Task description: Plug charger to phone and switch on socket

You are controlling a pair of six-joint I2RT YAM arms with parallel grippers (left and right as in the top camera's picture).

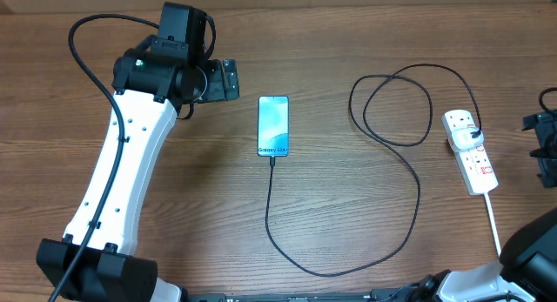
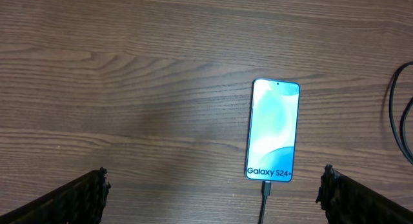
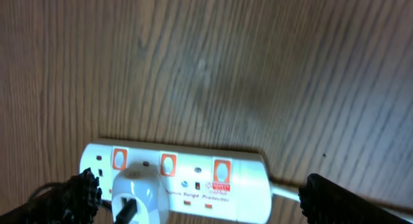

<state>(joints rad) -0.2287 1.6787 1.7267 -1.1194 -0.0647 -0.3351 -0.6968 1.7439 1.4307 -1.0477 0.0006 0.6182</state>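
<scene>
1. Two arms work at a wooden table [image 1: 348,32]. The white left arm [image 1: 122,171] rises from the near left corner toward the far side.
2. Next, the left gripper [image 1: 228,79]: jaws wide apart, nothing between them. It hangs over bare wood just left of the phone [image 1: 272,125], clear of it. The wrist view puts its fingers [image 2: 77,198] in the lower corners, with the phone farther out between them.
3. The phone lies flat, left of centre, screen up and lit light blue, dark lettering at its near end.
4. The charger [image 2: 264,193]: a thin black cable. Its connector meets the phone's near end and looks seated in the port. From there the cable runs toward the near edge, sweeps right, climbs back, makes a loose loop right of centre and reaches the socket [image 1: 471,154].
5. The socket is a white strip lying flat on the right side, well apart from the phone. A white plug [image 3: 132,192] sits in the middle outlet, the black cable leaving it. Three red switches [image 3: 168,163] stand in a row; on or off, cannot tell. A thick white cord [image 1: 493,219] leaves its near end.
6. The right gripper [image 1: 540,152] is at the right edge, just beside the socket and apart from it: jaws wide, holding nothing.
</scene>
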